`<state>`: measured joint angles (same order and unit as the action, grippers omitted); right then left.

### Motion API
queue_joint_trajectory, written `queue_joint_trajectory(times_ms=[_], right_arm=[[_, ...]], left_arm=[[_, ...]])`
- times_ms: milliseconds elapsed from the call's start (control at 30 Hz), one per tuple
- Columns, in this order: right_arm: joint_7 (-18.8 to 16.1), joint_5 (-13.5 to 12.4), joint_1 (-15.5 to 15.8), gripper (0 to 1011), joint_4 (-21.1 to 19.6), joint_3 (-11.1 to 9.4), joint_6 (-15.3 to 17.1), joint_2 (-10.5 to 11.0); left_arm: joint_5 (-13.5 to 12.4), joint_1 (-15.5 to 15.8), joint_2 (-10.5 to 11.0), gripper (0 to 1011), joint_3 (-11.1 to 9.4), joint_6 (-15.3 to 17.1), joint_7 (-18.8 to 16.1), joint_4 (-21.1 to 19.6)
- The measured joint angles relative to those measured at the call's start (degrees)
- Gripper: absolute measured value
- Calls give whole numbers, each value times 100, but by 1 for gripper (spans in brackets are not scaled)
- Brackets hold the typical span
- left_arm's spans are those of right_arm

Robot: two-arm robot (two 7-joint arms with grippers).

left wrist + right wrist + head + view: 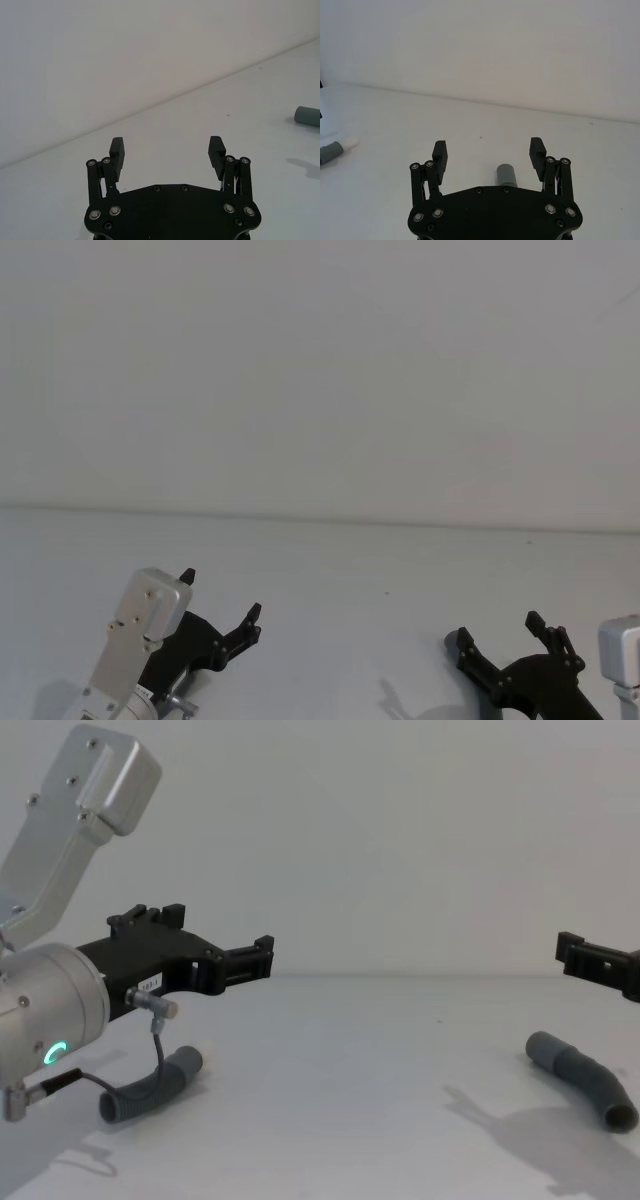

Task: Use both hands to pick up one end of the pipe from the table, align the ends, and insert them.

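Two pipe pieces lie apart on the white table (330, 570). The curved ribbed piece (585, 1075) rests on the right, its smooth grey cuff (506, 175) just below my right gripper (489, 149), which hovers open and empty. That cuff also appears off to the side (306, 116) in the left wrist view. The other piece, with a white tapered tip (335, 148), lies on the left (183, 1065), below my left gripper (215, 935). The left gripper (166, 145) is open with nothing between its fingers. Both grippers (220, 593) (498, 630) sit low at the near edge.
A thin dark coiled cable (130, 1100) hangs from the left wrist and covers part of the left pipe piece. A plain white wall (320, 370) rises behind the table. Bare tabletop lies between the two pieces.
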<state>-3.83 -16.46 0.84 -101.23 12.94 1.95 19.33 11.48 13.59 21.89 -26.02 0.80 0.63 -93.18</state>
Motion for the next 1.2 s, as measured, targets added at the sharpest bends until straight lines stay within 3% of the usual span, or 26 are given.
queue_joint_trajectory(times_ms=[1200], right_arm=[[0, 0, 0, 1000, 0, 0, 0, 0]], left_arm=[[0, 0, 0, 1001, 0, 0, 0, 0]])
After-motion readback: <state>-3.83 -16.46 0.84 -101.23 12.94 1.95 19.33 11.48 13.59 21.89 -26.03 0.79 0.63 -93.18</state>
